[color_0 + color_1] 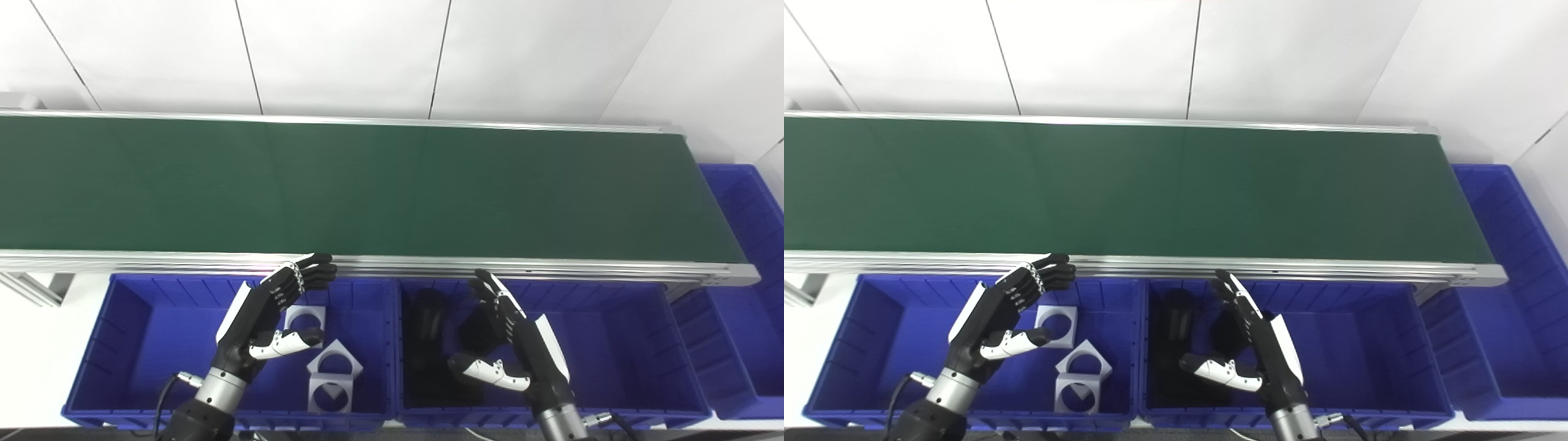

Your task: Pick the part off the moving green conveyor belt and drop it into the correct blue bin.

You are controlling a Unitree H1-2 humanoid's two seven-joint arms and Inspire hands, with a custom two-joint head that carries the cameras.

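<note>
The green conveyor belt (367, 184) runs across the whole picture and carries no part that I can see. My left hand (269, 315) hovers open above the left blue bin (122, 343), fingers reaching toward the belt's near rail. My right hand (514, 343) hovers open above the middle blue bin (625, 343). Three grey square parts with round holes (331, 367) lie in the left bin. Black parts (429, 331) lie in the middle bin, partly hidden behind my right hand.
A third blue bin (741, 294) stands at the belt's right end. The aluminium rail (429, 264) runs along the belt's near edge above the bins. White wall panels stand behind the belt.
</note>
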